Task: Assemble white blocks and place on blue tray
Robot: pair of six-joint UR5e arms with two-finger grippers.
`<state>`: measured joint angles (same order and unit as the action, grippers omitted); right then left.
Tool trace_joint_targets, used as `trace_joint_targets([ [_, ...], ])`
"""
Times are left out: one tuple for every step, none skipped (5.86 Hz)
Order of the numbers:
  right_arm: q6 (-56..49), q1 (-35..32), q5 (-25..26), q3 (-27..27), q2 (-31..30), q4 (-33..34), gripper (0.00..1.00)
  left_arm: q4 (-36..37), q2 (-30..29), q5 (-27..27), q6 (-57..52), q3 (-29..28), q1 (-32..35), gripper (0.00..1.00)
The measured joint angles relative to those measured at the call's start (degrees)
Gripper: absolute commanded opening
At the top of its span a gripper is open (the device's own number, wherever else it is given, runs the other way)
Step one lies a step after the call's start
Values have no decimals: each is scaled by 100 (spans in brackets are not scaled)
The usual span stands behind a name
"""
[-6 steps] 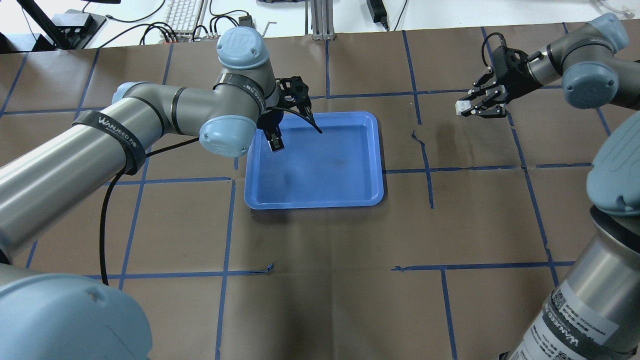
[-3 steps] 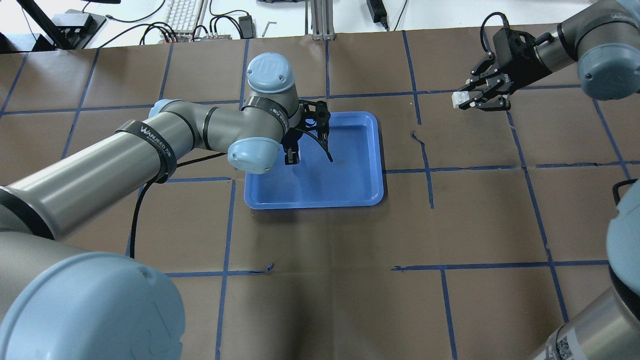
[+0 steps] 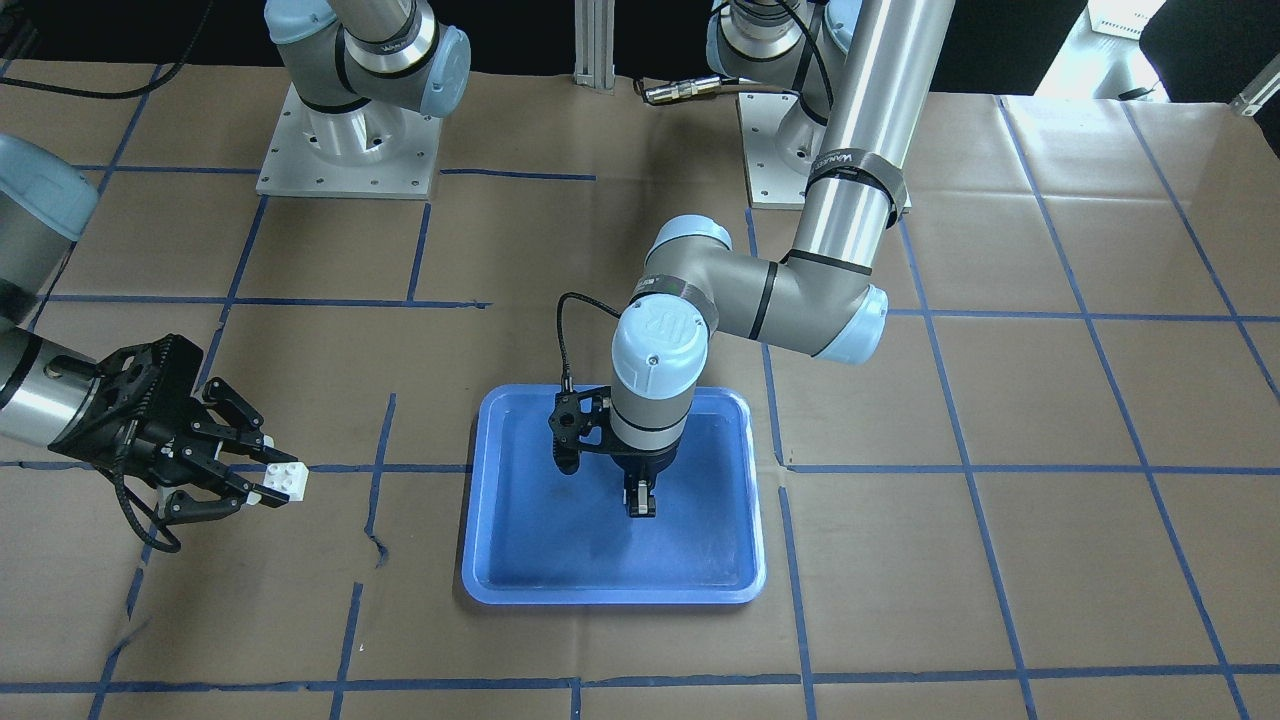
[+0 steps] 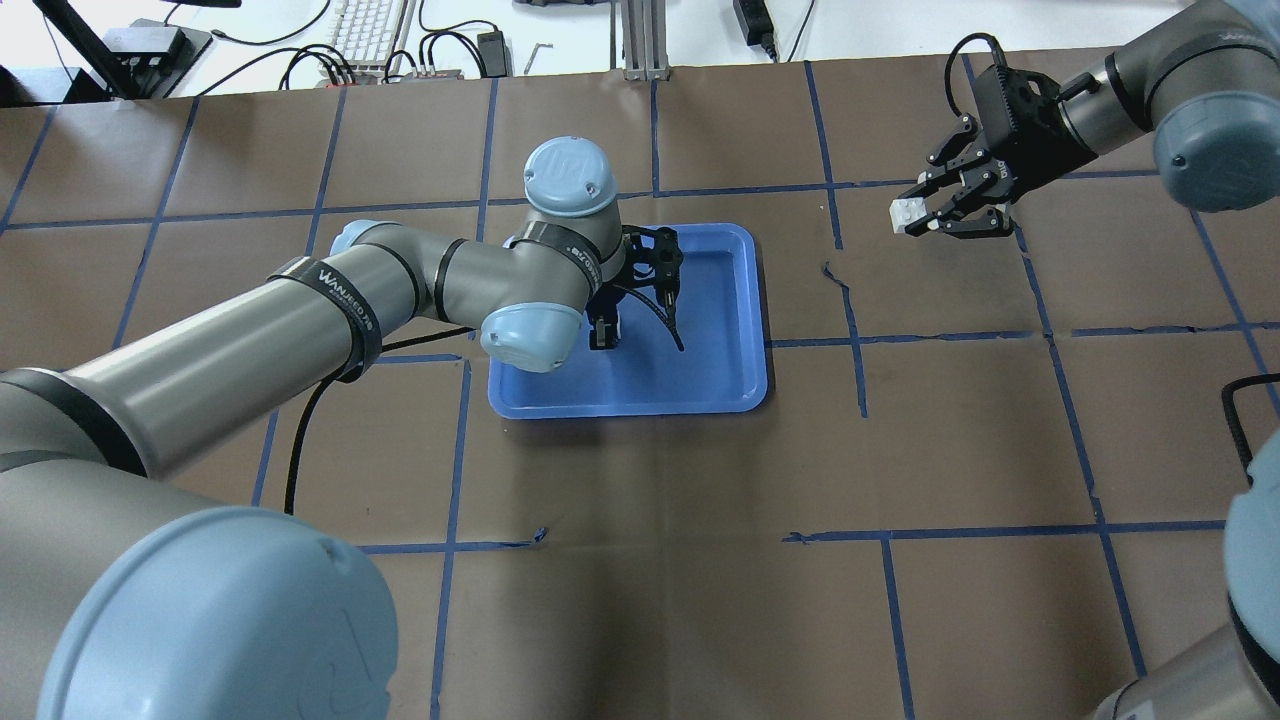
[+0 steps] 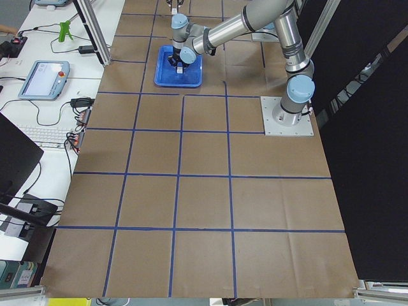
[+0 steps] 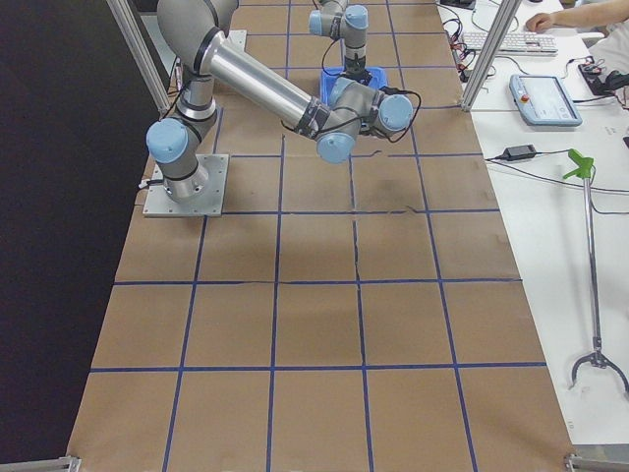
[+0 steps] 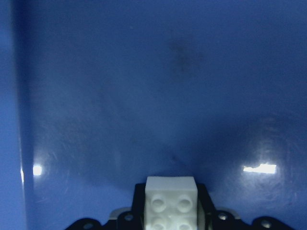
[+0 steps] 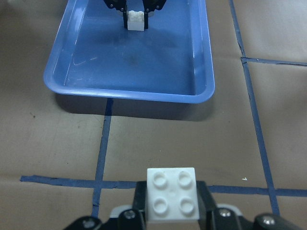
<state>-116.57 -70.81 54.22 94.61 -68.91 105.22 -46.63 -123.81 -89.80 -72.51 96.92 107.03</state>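
The blue tray [image 4: 700, 385] lies mid-table; it also shows in the front view [image 3: 520, 560] and the right wrist view [image 8: 96, 57]. My left gripper [image 4: 605, 335] points down over the tray's floor [image 7: 144, 96], shut on a white block [image 7: 171, 201]. This block is also visible in the right wrist view [image 8: 135, 20]. My right gripper [image 4: 925, 215] hovers over bare table to the right of the tray, shut on the other white block [image 4: 907, 214]. That block's four studs show in the right wrist view [image 8: 171, 194], and it shows in the front view [image 3: 281, 482].
Brown paper with a blue tape grid covers the table [image 4: 640, 600]. A keyboard [image 4: 365, 30] and cables lie beyond the far edge. The arms' base plates [image 3: 345, 150] stand at the robot's side. The left forearm [image 4: 300, 320] crosses the table left of the tray.
My left gripper has moved right and toward the robot's side, from the tray's left edge to over its middle. My right gripper with its block shifted slightly toward the tray.
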Motion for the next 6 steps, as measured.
trace_joint_targets([
  [9, -58, -14, 3, 9, -6, 29, -12, 22, 13, 1, -6, 1, 100],
  [37, -132, -39, 8, 26, -9, 29, -56, 119, -4, 1, -35, 1, 100],
  [65, -166, -63, 18, 39, -10, 29, -328, 374, -20, 3, -111, -7, 100],
  [83, -179, -85, 36, 41, -10, 29, -887, 783, -15, 7, -222, -25, 100],
  [152, -217, -149, 59, 37, -10, 29, -1501, 1244, -10, 52, -371, -48, 100],
  [345, -352, -238, 82, 31, 14, 29, -2150, 1726, -8, 196, -572, -163, 100],
])
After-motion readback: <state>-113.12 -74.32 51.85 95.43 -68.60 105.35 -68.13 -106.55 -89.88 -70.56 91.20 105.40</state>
